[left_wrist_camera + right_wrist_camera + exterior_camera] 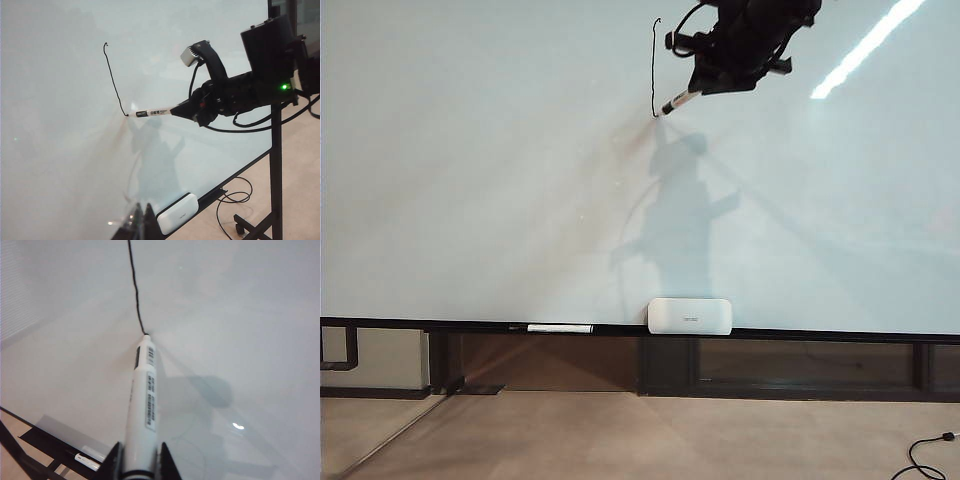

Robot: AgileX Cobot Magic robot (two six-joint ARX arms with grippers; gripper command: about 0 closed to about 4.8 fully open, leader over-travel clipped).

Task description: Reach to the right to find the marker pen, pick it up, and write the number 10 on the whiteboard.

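Note:
The whiteboard (pixel 470 180) fills the upper part of the exterior view. One thin black vertical stroke (pixel 653 70) of the number 10 is on it, high and right of centre; no zero shows. My right gripper (pixel 698 90) is shut on the marker pen (pixel 678 101), whose black tip touches the board at the stroke's lower end. In the right wrist view the whitish barrel (pixel 142 400) sits between the dark fingers (pixel 114 462), its tip meeting the line (pixel 134 285). The left wrist view shows pen (pixel 152 112) and right gripper (pixel 187 109) from the side. My left gripper (pixel 142 217) is blurred, low by the board, tips close together, holding nothing.
A black ledge (pixel 420 324) runs along the board's lower edge. On it stand a white rounded box (pixel 690 316) and, left of it, a long white stick (pixel 560 328). The board's black stand (pixel 275 175) and loose cables (pixel 235 195) are on the floor at the right.

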